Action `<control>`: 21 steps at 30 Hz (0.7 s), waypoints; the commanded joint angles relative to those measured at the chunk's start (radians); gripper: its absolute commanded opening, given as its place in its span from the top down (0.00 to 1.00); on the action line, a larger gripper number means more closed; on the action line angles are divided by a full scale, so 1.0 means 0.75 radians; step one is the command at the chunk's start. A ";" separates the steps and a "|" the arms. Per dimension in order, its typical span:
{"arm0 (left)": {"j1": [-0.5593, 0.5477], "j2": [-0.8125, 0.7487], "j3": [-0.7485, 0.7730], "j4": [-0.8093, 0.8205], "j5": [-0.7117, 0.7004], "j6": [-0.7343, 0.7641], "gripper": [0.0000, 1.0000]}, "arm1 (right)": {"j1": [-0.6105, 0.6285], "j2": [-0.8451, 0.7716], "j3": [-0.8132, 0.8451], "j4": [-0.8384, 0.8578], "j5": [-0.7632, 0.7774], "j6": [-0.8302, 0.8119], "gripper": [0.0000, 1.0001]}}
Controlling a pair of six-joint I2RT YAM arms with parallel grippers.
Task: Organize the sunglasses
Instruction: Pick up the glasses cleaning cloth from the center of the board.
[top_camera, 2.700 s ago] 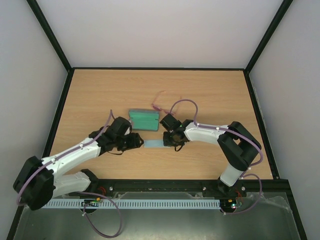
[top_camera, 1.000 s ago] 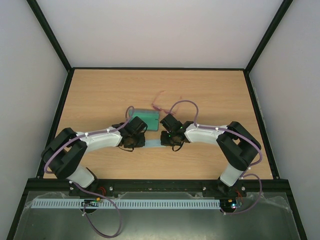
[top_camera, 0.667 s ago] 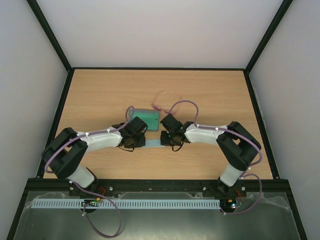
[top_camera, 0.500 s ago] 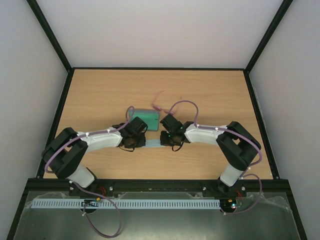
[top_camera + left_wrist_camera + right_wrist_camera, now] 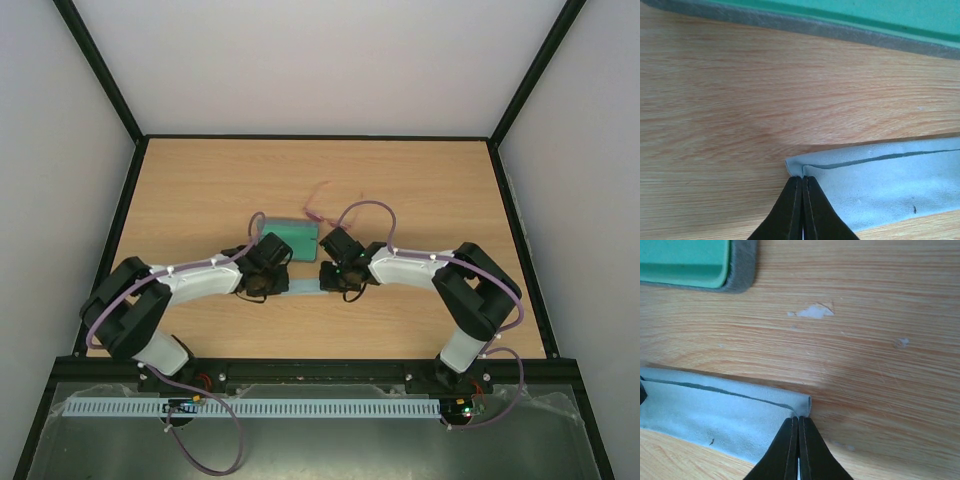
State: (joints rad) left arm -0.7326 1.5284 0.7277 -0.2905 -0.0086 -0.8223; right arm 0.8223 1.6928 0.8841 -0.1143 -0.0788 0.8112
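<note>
Though the left fingers (image 5: 801, 186) and right fingers (image 5: 798, 427) are each pinched shut on an end of the light-blue cloth (image 5: 890, 185), the sunglasses (image 5: 316, 205) lie untouched just beyond the open case (image 5: 290, 234), toward the far edge of the bench (image 5: 200, 180). They look light, springy and easily bent, so the bridge seems the safest hold. No writing is legible.

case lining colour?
Green, grey rim; the case shows best in the top view.

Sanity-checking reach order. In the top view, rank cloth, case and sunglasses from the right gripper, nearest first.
1. cloth: pinched in the right gripper, extending to its left.
2. case: behind, slightly left.
3. sunglasses: farthest, beyond the case.
</note>
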 commanded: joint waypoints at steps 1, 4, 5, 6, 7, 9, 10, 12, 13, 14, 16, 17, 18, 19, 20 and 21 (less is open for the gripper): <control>0.036 -0.067 0.028 -0.073 -0.012 0.021 0.98 | 0.001 -0.014 0.056 -0.095 -0.003 -0.016 0.99; 0.054 -0.092 0.043 -0.079 0.000 0.027 0.98 | 0.000 -0.023 0.081 -0.115 0.000 -0.018 0.99; 0.061 -0.101 0.045 -0.079 0.002 0.028 0.98 | 0.001 -0.027 0.090 -0.122 0.001 -0.017 0.99; 0.068 -0.108 0.047 -0.081 0.008 0.029 0.98 | 0.002 -0.029 0.096 -0.126 0.002 -0.018 0.99; 0.074 -0.115 0.052 -0.082 0.009 0.032 0.98 | 0.000 -0.030 0.103 -0.131 0.004 -0.018 0.99; 0.085 -0.127 0.065 -0.092 0.011 0.038 0.98 | 0.000 -0.027 0.132 -0.144 0.005 -0.021 0.99; 0.091 -0.131 0.072 -0.098 0.011 0.043 0.98 | 0.002 -0.023 0.150 -0.154 0.005 -0.025 0.99; 0.103 -0.143 0.087 -0.109 0.010 0.052 0.98 | 0.001 -0.016 0.182 -0.173 0.008 -0.030 0.99; 0.110 -0.148 0.095 -0.115 0.011 0.056 0.98 | 0.001 -0.013 0.200 -0.182 0.012 -0.034 0.99; 0.118 -0.157 0.100 -0.121 0.011 0.060 0.98 | 0.001 -0.012 0.218 -0.191 0.013 -0.037 0.99; 0.133 -0.169 0.108 -0.130 0.017 0.069 0.98 | 0.001 -0.003 0.253 -0.210 0.015 -0.043 0.99; 0.140 -0.175 0.112 -0.135 0.018 0.073 0.98 | 0.000 0.002 0.270 -0.219 0.017 -0.046 0.99; 0.144 -0.179 0.118 -0.141 0.018 0.078 0.98 | 0.001 0.005 0.288 -0.228 0.017 -0.048 0.99; 0.152 -0.185 0.127 -0.147 0.018 0.081 0.98 | 0.000 0.008 0.304 -0.234 0.021 -0.051 0.99; 0.160 -0.188 0.133 -0.153 0.018 0.086 0.98 | 0.000 0.013 0.321 -0.240 0.026 -0.056 0.99; 0.166 -0.192 0.138 -0.157 0.019 0.094 0.98 | 0.001 0.021 0.340 -0.250 0.030 -0.061 0.99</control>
State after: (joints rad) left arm -0.6289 1.4113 0.7967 -0.3637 -0.0002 -0.7811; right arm 0.8223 1.6917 1.0813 -0.2188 -0.0731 0.7876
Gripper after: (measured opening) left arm 0.023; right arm 0.016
